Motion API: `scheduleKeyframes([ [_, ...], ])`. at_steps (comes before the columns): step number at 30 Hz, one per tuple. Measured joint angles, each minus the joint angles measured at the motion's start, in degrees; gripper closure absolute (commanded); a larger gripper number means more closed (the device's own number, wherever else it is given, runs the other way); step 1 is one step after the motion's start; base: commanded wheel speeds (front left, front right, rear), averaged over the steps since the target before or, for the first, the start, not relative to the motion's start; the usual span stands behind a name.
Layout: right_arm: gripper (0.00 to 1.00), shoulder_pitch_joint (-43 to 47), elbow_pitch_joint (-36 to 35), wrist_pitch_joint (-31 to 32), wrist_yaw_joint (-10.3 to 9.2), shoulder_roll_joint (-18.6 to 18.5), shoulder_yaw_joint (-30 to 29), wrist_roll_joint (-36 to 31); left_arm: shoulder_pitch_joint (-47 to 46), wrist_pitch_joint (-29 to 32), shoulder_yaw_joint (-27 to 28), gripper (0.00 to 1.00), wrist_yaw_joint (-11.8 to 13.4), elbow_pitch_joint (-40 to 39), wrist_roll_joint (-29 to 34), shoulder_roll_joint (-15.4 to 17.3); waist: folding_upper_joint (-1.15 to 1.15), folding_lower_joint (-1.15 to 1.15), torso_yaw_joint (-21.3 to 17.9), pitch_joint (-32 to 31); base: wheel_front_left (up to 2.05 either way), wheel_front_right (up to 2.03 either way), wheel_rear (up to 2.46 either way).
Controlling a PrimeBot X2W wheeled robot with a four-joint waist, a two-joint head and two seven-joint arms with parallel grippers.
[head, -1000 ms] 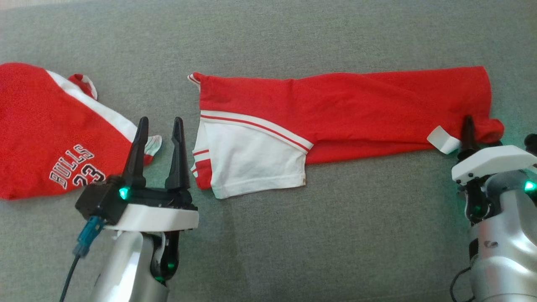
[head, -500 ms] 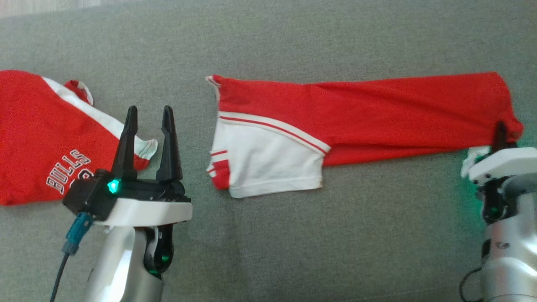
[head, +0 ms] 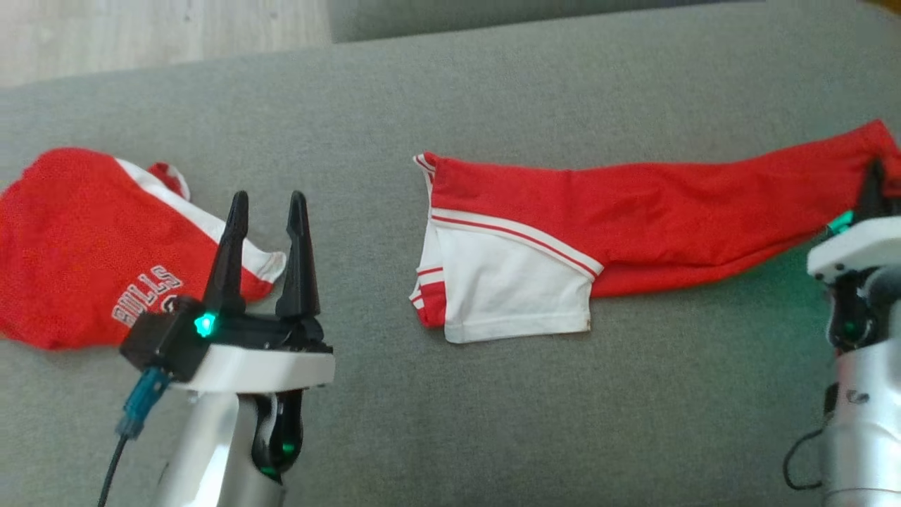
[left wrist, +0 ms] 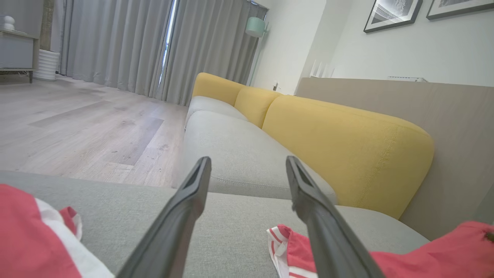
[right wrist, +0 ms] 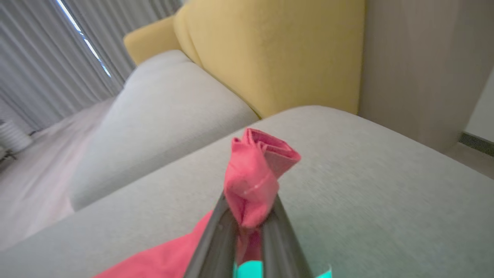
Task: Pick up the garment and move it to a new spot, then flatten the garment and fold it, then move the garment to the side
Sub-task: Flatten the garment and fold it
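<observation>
Long red garment (head: 669,211); end bunched between right fingers (right wrist: 214,241)

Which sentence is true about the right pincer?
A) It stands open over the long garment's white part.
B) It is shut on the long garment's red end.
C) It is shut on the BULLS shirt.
B: in the right wrist view the right pincer is closed on a bunched red end of the long garment.
</observation>
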Motion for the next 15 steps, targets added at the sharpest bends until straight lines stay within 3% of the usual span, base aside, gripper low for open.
scheduleKeyframes([
  [15, 1.0, 8.4, -14.5, 4.2, 0.0, 0.8, 24.6, 14.8, 3.9, 0.0, 1.4, 0.0, 1.5, -0.7, -1.6, 0.0, 0.0, -0.01, 5.8, -6.3, 0.0, 0.0, 0.0],
])
